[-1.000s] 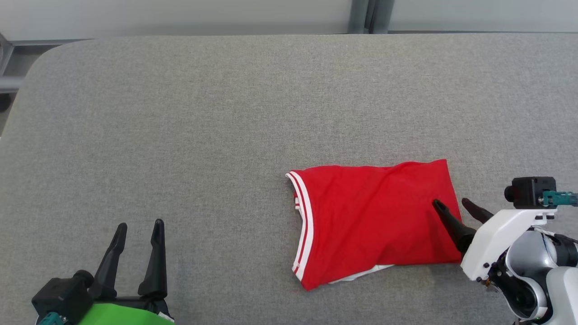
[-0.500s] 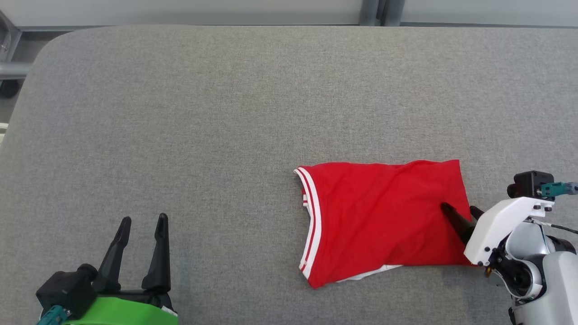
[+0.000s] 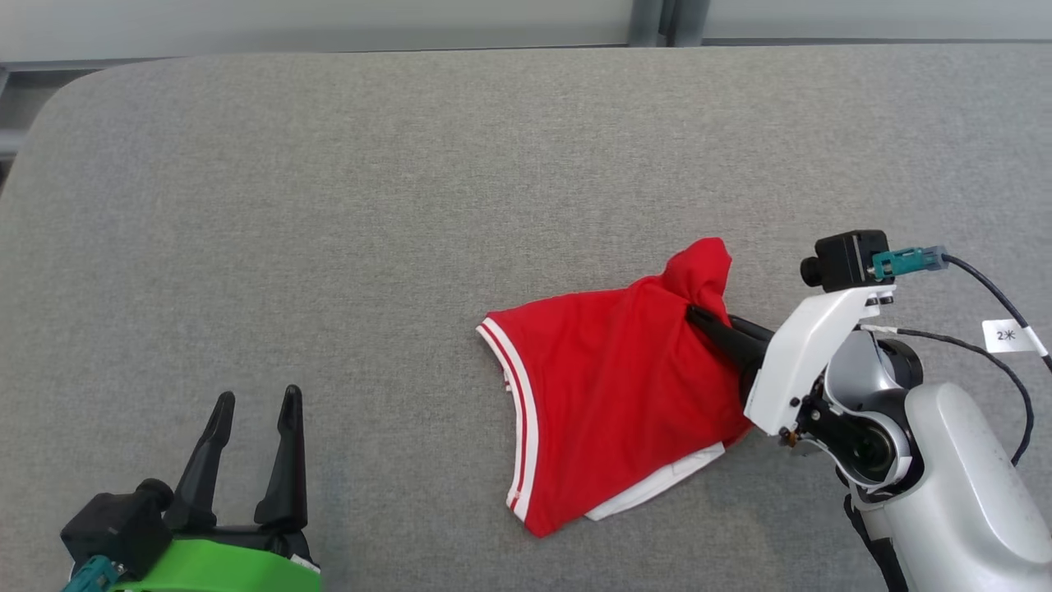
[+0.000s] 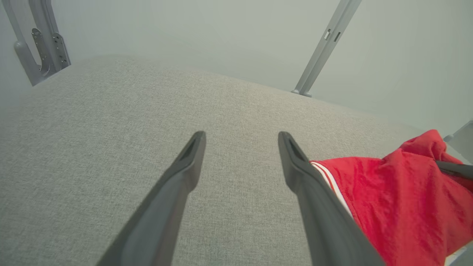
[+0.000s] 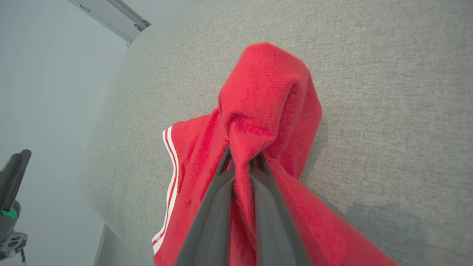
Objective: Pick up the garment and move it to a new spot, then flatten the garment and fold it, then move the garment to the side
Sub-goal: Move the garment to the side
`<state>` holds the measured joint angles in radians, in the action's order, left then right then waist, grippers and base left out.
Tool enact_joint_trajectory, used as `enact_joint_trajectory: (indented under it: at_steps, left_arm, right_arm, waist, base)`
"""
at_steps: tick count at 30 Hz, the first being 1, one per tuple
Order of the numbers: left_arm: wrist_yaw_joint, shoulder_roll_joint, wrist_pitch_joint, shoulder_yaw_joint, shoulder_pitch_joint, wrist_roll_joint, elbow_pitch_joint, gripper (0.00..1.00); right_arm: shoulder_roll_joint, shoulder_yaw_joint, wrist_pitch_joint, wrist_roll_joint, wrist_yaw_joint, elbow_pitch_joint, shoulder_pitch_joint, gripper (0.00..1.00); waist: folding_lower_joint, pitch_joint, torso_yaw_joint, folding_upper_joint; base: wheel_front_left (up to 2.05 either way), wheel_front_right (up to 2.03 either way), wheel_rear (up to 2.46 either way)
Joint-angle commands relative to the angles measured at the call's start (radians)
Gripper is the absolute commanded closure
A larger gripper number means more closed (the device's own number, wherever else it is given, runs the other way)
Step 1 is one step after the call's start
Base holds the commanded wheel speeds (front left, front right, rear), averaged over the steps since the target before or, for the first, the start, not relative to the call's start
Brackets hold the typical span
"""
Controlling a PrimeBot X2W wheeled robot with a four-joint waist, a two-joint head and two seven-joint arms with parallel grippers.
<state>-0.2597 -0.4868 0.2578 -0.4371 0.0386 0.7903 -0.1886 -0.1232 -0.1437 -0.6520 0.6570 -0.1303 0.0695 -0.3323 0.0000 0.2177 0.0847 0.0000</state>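
Observation:
The garment (image 3: pixel 616 395) is a red jersey with white trim, folded, lying right of centre on the grey table (image 3: pixel 329 205). My right gripper (image 3: pixel 699 316) is shut on the garment's right edge, which is bunched and lifted into a peak (image 3: pixel 699 271) while the rest drapes down to the table. In the right wrist view the red cloth (image 5: pixel 266 111) is pinched between the two dark fingers (image 5: pixel 210 218). My left gripper (image 3: pixel 255 407) stands open at the lower left, apart from the garment (image 4: pixel 399 195), nothing between its fingers (image 4: pixel 177 184).
The grey padded table reaches a rounded far-left corner (image 3: pixel 74 90). Beyond its far edge stand a pale wall and a metal post (image 3: pixel 653 20). A cable with a white tag (image 3: pixel 1007 333) loops off the right wrist.
My right gripper has closed on the garment's right edge and risen, pulling that edge up and leftward into a peak. The left gripper holds its pose; the camera has shifted slightly.

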Motion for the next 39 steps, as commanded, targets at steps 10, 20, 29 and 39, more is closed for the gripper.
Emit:
enact_joint_trajectory:
  at_steps: [10,20,29,39]
  left_arm:
    - [-0.014,-0.048,-0.01,0.026,0.008,-0.029,-0.04,0.0]
    - [-0.018,-0.095,-0.079,0.006,-0.058,-0.069,-0.106,0.0]
    - [-0.001,-0.066,-0.115,-0.064,-0.109,-0.096,-0.109,0.0]
    - [0.016,-0.015,-0.124,-0.125,-0.154,-0.116,-0.081,0.0]
  right_arm:
    - [-0.012,-0.006,0.067,-0.002,-0.001,-0.054,0.05,1.0]
    - [-0.045,0.092,0.128,-0.001,-0.001,-0.02,0.071,1.0]
    - [-0.114,0.127,0.166,-0.08,-0.001,0.07,-0.109,1.0]
    - [-0.233,0.191,0.155,-0.168,0.0,0.207,-0.321,1.0]
  waist:
    - [0.0,0.034,-0.288,0.0]
    - [0.0,0.099,-0.505,0.0]
    - [0.0,0.137,-0.491,0.0]
    - [0.0,0.161,-0.397,0.0]
  base:
    - [0.0,0.0,0.0]
    - [0.0,0.0,0.0]
    - [0.0,0.0,0.0]
    - [0.0,0.0,0.0]
